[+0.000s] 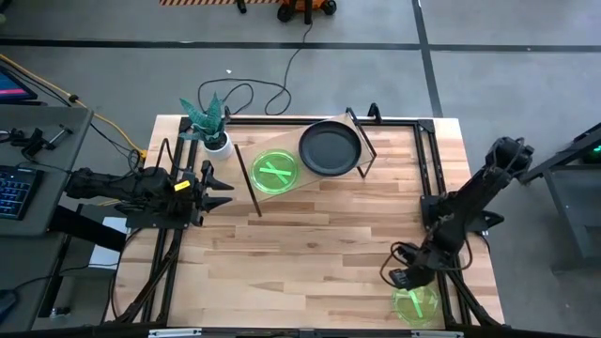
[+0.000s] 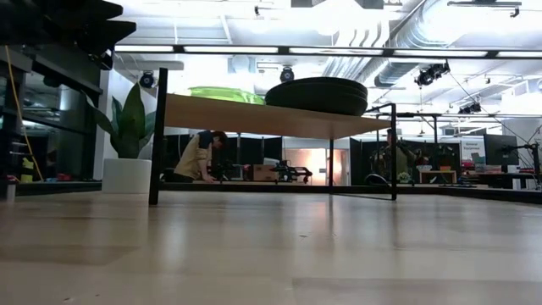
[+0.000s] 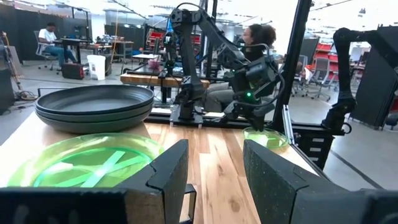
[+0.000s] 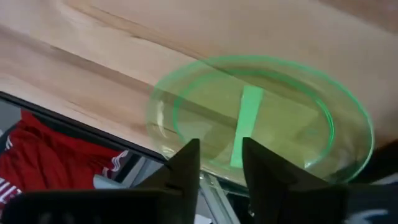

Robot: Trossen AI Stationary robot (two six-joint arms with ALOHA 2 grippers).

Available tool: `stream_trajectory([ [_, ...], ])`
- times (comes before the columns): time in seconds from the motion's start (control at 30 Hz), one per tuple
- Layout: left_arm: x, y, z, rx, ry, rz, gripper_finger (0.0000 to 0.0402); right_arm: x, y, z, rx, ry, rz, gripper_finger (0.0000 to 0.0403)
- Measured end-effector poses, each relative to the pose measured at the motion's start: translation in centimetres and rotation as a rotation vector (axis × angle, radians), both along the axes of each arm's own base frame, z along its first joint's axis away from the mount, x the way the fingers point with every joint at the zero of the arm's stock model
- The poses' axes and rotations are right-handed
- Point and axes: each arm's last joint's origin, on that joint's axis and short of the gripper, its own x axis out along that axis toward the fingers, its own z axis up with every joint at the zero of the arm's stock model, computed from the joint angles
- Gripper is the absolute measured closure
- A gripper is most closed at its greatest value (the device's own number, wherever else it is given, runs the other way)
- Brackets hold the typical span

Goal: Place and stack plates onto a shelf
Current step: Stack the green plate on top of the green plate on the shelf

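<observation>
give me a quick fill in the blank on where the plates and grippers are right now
1. On the shelf, the dark grey plates sit beside a bright ____ plate.
2. The last green plate lies on the tabletop under the ____ gripper.
3. The left gripper waits beside the shelf with its fingers ____.
4. A potted ____ stands at the shelf's back corner.

Missing words: green; right; open; plant
</observation>
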Motion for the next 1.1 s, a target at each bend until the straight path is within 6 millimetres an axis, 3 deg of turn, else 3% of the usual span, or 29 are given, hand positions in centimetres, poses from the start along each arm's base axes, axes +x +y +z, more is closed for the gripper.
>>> stream_trajectory([
  [0.23, 0.0, 0.0, 0.0, 0.002, 0.000, 0.001, 0.0259, -0.4, 0.6, -0.5, 0.003, 0.036, -0.025, 0.0394],
  [0.57, 0.0, 0.0, 0.0, -0.004, 0.000, 0.000, 0.0259, 0.5, 2.3, -3.5, 0.026, 0.124, 0.030, 0.0399],
  [0.77, 0.0, 0.0, 0.0, -0.004, 0.000, 0.002, 0.0259, 1.3, 2.3, -5.0, -0.012, 0.129, 0.060, 0.0401],
  [0.93, 0.0, 0.1, 0.0, 0.039, 0.000, 0.036, 0.0259, 3.2, 0.9, -5.3, -0.072, 0.007, 0.073, 0.0402],
  [1.1, 0.0, 0.2, 0.0, 0.046, 0.001, 0.057, 0.0259, 6.0, -1.4, -5.2, -0.227, -0.252, 0.076, 0.0402],
])
